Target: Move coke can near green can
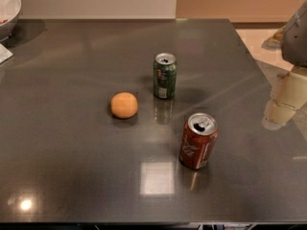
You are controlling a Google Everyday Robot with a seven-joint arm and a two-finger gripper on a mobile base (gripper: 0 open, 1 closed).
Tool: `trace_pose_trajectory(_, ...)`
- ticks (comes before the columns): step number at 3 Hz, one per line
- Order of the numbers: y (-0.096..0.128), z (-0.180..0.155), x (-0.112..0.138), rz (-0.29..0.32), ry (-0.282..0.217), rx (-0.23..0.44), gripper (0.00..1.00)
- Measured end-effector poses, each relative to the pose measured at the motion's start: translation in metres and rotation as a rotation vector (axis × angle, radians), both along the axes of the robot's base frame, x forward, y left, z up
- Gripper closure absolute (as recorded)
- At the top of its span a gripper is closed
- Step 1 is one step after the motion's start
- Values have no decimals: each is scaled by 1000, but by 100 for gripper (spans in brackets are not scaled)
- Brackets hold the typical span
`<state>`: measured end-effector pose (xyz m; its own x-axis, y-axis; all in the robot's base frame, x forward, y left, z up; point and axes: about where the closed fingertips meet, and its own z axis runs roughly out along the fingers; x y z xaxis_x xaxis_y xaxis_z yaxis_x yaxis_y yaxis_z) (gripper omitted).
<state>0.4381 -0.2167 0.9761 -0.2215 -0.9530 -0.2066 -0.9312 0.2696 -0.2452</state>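
Observation:
The coke can (198,141) is red with white script and a silver top. It stands upright on the dark table, right of centre and towards the front. The green can (165,75) stands upright farther back and a little to the left, about a can's height away from the coke can. My gripper (280,107) is at the right edge of the view, over the table's right side. It is to the right of both cans and touches neither.
An orange (124,105) lies left of the green can. A white bowl (8,9) sits at the far left corner. The dark table (72,166) has its right edge running diagonally past the gripper.

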Motion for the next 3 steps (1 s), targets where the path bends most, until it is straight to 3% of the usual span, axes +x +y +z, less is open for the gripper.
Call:
trace_pose_trajectory(2,5,0,1,6,2,30,0)
trace_pose_trajectory(3,20,-9,-3,54,20,93,0)
